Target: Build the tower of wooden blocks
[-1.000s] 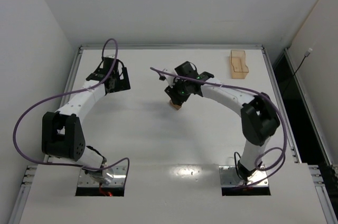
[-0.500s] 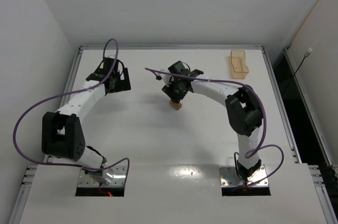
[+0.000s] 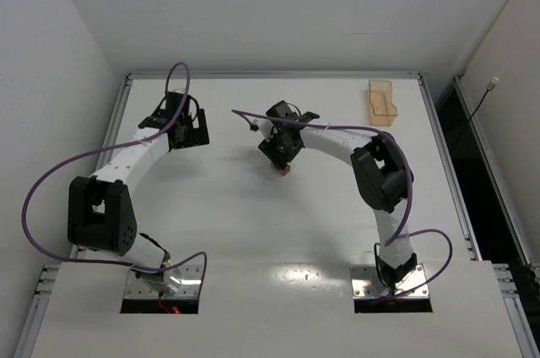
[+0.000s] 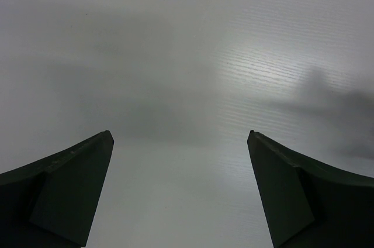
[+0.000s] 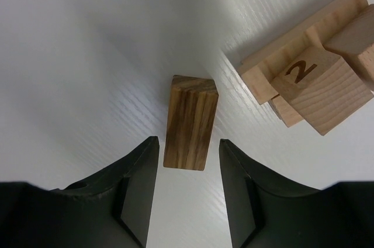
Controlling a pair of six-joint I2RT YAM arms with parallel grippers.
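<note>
Two black fingers of the right pincer [image 5: 189,141] stand spread around a brown, dark-grained oblong wooden block [image 5: 190,122], seemingly upright. A thin gap shows on either side, so nothing is pinched. The light-tan wood block tower [image 5: 274,61], with a cube marked 2 [image 5: 304,72], sits near, ahead and right of those fingers. Closing off-centre could topple the block, and a swing rightward could knock the stack. The left pincer [image 4: 180,137] hangs spread over the white table [image 4: 175,37].

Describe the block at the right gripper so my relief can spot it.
Near the middle of the table, the right gripper straddles a lone block beside the pale stack. It is darker, with striped grain and no number showing.
</note>
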